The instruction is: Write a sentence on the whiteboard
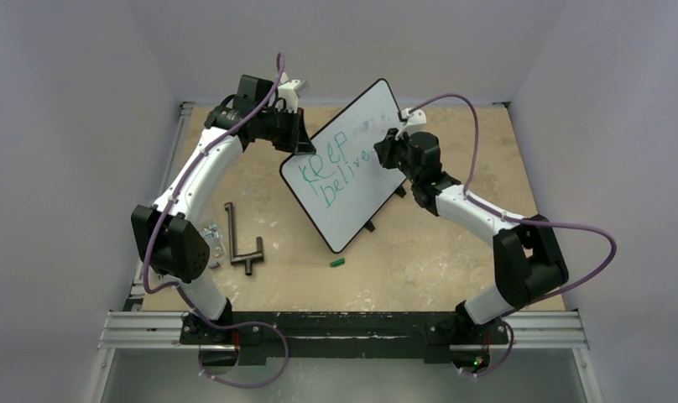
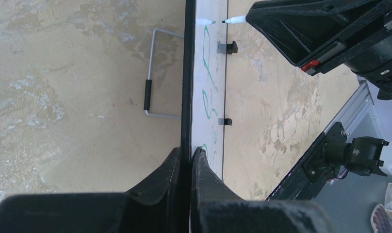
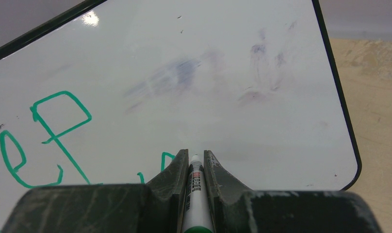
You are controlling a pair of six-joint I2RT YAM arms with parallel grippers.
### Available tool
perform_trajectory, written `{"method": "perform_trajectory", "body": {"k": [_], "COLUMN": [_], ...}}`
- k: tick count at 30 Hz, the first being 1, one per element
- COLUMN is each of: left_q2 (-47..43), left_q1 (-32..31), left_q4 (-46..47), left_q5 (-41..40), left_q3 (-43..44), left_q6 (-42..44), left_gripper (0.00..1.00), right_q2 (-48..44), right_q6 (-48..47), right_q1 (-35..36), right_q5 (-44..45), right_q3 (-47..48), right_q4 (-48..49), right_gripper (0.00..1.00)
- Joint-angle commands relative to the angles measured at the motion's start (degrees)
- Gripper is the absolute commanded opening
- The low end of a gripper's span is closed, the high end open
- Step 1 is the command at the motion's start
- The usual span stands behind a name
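Observation:
The whiteboard (image 1: 352,193) stands tilted on the table, carrying the sentence (image 1: 340,172) in green, two lines reading roughly "Keep" and "believ". My left gripper (image 1: 300,138) is shut on the board's upper left edge; in the left wrist view its fingers (image 2: 204,170) clamp the black frame of the whiteboard (image 2: 209,73), seen edge-on. My right gripper (image 1: 384,147) is shut on a white marker (image 3: 194,199), whose tip is at the whiteboard (image 3: 208,73) just right of the green letters (image 3: 48,136). The marker tip (image 2: 235,20) also shows in the left wrist view.
A dark T-shaped metal piece (image 1: 243,243) and a small crumpled clear item (image 1: 211,239) lie left of the board. A green marker cap (image 1: 337,263) lies in front of it. A grey wire stand (image 2: 155,73) sits behind the board. The aluminium rail (image 1: 344,329) runs along the near edge.

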Motion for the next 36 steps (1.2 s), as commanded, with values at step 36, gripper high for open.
{"method": "perform_trajectory", "body": {"k": [36], "left_q2": [-1.66], "left_q1": [0.84], "left_q4": [-1.81], "left_q5": [-13.14], "left_q3": [-0.63], "left_q6": [5.98], "left_gripper": [0.00], "right_q2": [2.68], "right_q6": [4.81], "right_q1": [-2.05], "right_q5": [-4.13], "right_q3": [2.48], "right_q4": [6.75], "right_gripper": [0.00]}}
